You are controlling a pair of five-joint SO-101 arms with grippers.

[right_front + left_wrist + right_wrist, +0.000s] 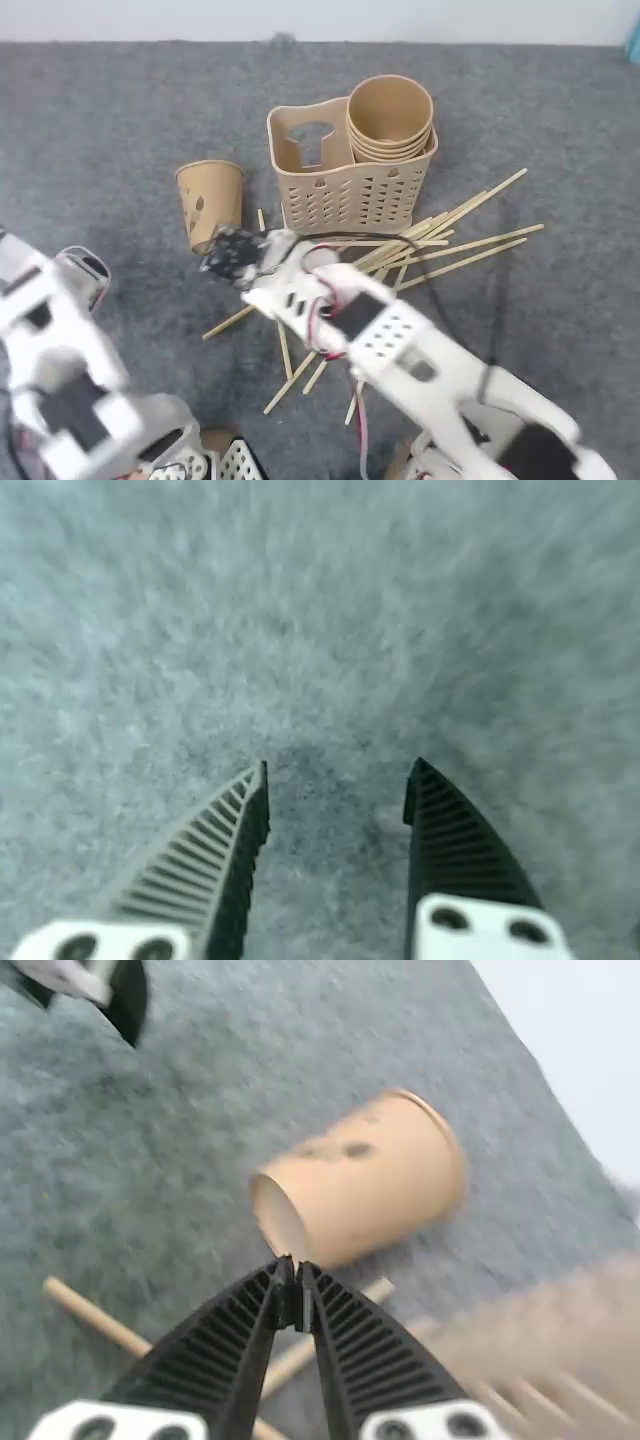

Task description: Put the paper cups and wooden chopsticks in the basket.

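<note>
Brown paper cup (pixel 210 203) lies on its side on the grey carpet (pixel 120 120), just left of the basket (pixel 340 195) as the high view has it, the one cup not yet in. The rest sit nested as a stack of cups (pixel 390 110) in the basket's right compartment, which I judge leaves the other compartment free for the sticks. Wooden chopsticks (pixel 455 245) fan loose over the carpet in front of the basket and to its right, some running under my right arm. My right gripper (pixel 297 1278) hangs low at the cup's narrow end, jaws pressed tip to tip with nothing between them. Whether the tips touch the cup's edge I cannot tell. Any pinch on it would need them parted first. My left gripper (pixel 340 765) hovers well apart over bare carpet, jaws moderately spread and empty.
</note>
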